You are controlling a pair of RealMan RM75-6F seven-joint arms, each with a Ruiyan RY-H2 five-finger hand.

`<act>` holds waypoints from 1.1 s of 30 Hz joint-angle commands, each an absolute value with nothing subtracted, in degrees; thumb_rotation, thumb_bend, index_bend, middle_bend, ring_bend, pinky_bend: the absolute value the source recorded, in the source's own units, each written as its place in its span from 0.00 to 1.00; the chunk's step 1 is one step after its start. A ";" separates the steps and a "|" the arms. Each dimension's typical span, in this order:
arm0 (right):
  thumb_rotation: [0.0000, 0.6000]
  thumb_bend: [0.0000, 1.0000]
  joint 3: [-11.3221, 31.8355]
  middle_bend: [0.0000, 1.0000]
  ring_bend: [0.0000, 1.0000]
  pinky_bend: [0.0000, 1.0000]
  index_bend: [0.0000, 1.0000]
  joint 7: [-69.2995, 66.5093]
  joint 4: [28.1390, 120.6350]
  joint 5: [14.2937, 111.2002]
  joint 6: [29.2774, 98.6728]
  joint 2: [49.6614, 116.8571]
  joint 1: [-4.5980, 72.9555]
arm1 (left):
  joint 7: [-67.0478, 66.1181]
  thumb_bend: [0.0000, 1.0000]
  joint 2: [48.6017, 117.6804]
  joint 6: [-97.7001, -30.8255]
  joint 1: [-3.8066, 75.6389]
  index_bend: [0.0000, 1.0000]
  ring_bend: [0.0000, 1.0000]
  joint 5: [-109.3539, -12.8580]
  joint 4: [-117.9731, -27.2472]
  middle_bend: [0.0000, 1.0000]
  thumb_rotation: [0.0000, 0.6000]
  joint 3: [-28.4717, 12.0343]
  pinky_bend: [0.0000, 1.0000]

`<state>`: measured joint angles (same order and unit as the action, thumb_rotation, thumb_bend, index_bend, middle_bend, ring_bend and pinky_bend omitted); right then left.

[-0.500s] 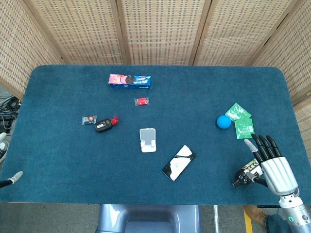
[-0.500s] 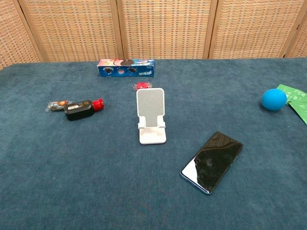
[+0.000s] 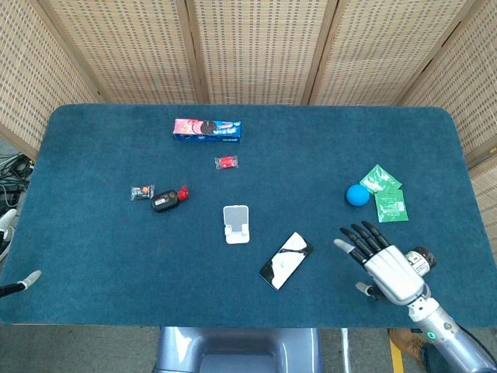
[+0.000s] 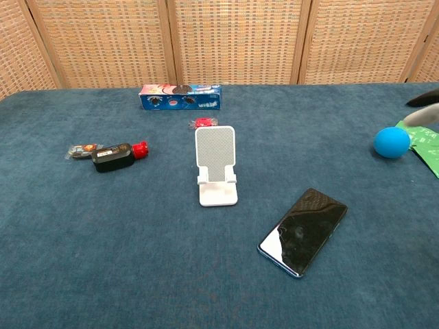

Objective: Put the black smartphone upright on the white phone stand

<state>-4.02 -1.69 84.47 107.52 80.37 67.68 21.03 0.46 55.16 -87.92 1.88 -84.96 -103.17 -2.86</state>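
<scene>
Right of black smartphone (image 3: pixel 286 260): right hand (image 3: pixel 386 264) hovering, fingers spread, grasping nothing; left hand open, empty.

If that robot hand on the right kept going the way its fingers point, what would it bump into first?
The right robot hand points up and to the left. That line seems to pass above the phone, so open blue tabletop comes first. Depth is hard to judge, so it may still clip the phone.
</scene>
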 commanded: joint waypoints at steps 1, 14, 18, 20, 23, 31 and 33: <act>1.00 0.00 -3.54 0.22 0.15 0.13 0.25 0.62 85.78 110.21 69.90 69.70 28.50 | -0.06 0.00 55.48 -86.50 2.65 0.00 0.00 -83.33 -102.78 0.00 1.00 -3.47 0.00; 1.00 0.00 -0.66 0.29 0.25 0.24 0.28 4.41 80.10 105.04 50.58 80.71 40.11 | -2.41 0.00 56.81 -80.58 5.54 0.00 0.00 -77.84 -101.20 0.00 1.00 -4.69 0.00; 1.00 0.00 -0.18 0.29 0.25 0.23 0.28 5.12 77.73 104.75 49.30 83.50 42.08 | -3.07 0.00 57.19 -79.40 6.16 0.00 0.00 -76.68 -100.89 0.00 1.00 -4.87 0.00; 1.00 0.00 -0.45 0.29 0.25 0.22 0.28 5.54 76.96 104.90 49.10 84.11 42.71 | -3.36 0.00 57.32 -79.13 6.28 0.00 0.00 -76.38 -100.85 0.00 1.00 -4.84 0.00; 1.00 0.00 -1.12 0.29 0.25 0.20 0.28 5.93 76.34 105.16 48.98 84.55 43.40 | -3.68 0.00 57.44 -79.00 6.42 0.00 0.00 -76.16 -100.88 0.00 1.00 -4.85 0.00; 1.00 0.00 -2.58 0.29 0.26 0.08 0.28 7.18 73.68 106.27 50.48 86.48 44.61 | -4.22 0.00 57.62 -78.97 6.56 0.00 0.00 -76.22 -101.19 0.00 1.00 -4.62 0.00; 1.00 0.00 -2.87 0.29 0.26 0.08 0.28 7.24 73.54 106.17 50.53 86.52 44.74 | -4.16 0.00 57.64 -79.08 6.53 0.00 0.00 -76.25 -101.13 0.00 1.00 -4.61 0.00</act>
